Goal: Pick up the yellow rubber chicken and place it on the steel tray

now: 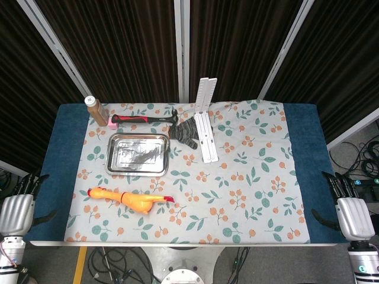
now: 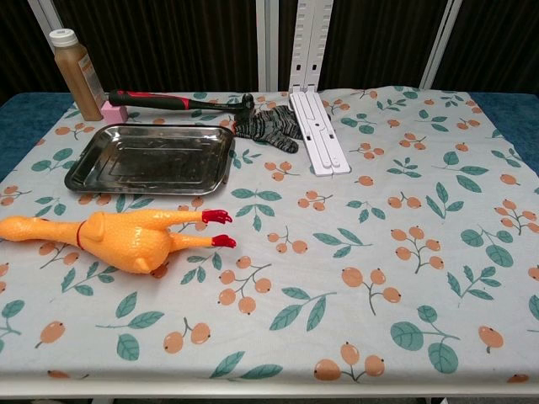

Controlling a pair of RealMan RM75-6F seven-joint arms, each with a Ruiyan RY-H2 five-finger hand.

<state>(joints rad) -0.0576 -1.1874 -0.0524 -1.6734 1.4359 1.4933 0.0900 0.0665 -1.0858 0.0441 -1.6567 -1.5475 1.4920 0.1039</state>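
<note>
The yellow rubber chicken (image 1: 131,199) (image 2: 118,236) lies on its side on the floral cloth at front left, head to the left, red feet to the right. Just behind it sits the steel tray (image 1: 115,165) (image 2: 88,172), nothing in it. My left hand (image 1: 18,210) hangs off the table's left edge, fingers apart, holding nothing. At the table's right edge my right hand (image 1: 349,210) hangs the same way, also holding nothing. Neither hand shows in the chest view.
Behind the tray lie a red-handled hammer (image 1: 144,119) (image 2: 177,101), a brown bottle (image 1: 96,110) (image 2: 77,71) beside a pink block, a dark grey glove (image 1: 186,133) (image 2: 268,126) and a white folding stand (image 1: 205,121) (image 2: 318,126).
</note>
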